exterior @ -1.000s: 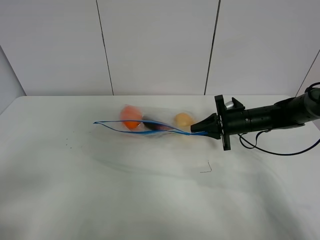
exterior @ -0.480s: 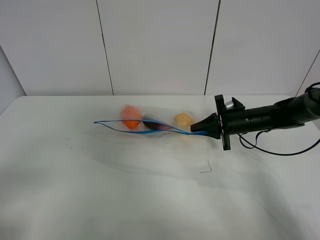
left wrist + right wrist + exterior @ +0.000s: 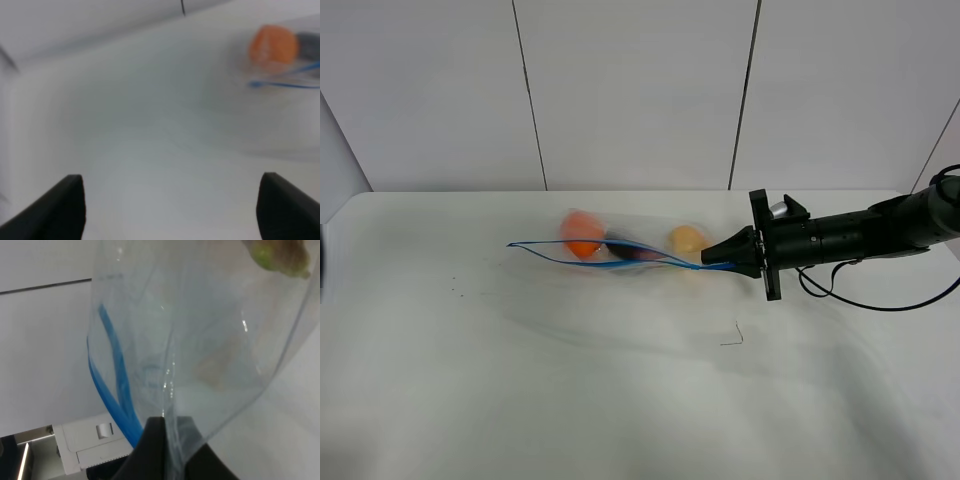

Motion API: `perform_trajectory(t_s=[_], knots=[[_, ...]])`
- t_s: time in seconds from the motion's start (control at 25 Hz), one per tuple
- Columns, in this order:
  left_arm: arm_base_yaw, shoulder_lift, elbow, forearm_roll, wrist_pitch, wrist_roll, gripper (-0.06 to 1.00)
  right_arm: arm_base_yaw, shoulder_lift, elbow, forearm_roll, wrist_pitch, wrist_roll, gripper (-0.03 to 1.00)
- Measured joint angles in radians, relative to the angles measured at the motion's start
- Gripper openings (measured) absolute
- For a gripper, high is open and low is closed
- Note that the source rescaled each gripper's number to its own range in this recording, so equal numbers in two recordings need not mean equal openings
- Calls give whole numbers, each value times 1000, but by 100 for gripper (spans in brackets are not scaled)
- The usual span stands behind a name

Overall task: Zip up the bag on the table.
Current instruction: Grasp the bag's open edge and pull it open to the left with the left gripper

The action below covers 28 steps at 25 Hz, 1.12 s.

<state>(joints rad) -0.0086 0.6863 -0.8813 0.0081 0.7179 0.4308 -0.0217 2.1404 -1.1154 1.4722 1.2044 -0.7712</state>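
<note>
One bag [image 3: 620,250] on one table [image 3: 620,400], with one blue zip strip [image 3: 570,258]. Count three items through the plastic: one orange [image 3: 582,232], one dark eggplant [image 3: 630,250], one yellow fruit [image 3: 687,239]. Two grippers: right gripper [image 3: 725,257], left gripper [image 3: 170,200]. One thin dark thread [image 3: 734,337].

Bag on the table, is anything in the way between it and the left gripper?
No, nothing visible. Only bare table lies between the open left gripper and the bag. The right gripper pinches the bag's other end.
</note>
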Motion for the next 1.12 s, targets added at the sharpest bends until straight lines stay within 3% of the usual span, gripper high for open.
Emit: perform_trajectory(t_s=[0.04, 0.24, 0.4, 0.52, 0.6, 0.76, 1.0, 1.04, 1.12], knots=[[0, 71, -5, 10, -129, 177, 95, 0, 0, 0, 0, 0, 0, 0], [0, 235, -6, 14, -557, 604, 95, 0, 0, 0, 0, 0, 0, 0], [-3, 368, -6, 17, -924, 775, 95, 0, 0, 0, 0, 0, 0, 0], [-30, 457, -6, 52, -1105, 834, 95, 0, 0, 0, 0, 0, 0, 0], [-63, 496, -6, 98, -1177, 851, 95, 0, 0, 0, 0, 0, 0, 0], [-189, 562, -5, 158, -1212, 859, 95, 0, 0, 0, 0, 0, 0, 0], [-446, 660, 57, 163, -1217, 859, 95, 0, 0, 0, 0, 0, 0, 0], [-446, 660, 57, 163, -1217, 859, 95, 0, 0, 0, 0, 0, 0, 0], [-550, 723, 97, 158, -1238, 859, 95, 0, 0, 0, 0, 0, 0, 0]])
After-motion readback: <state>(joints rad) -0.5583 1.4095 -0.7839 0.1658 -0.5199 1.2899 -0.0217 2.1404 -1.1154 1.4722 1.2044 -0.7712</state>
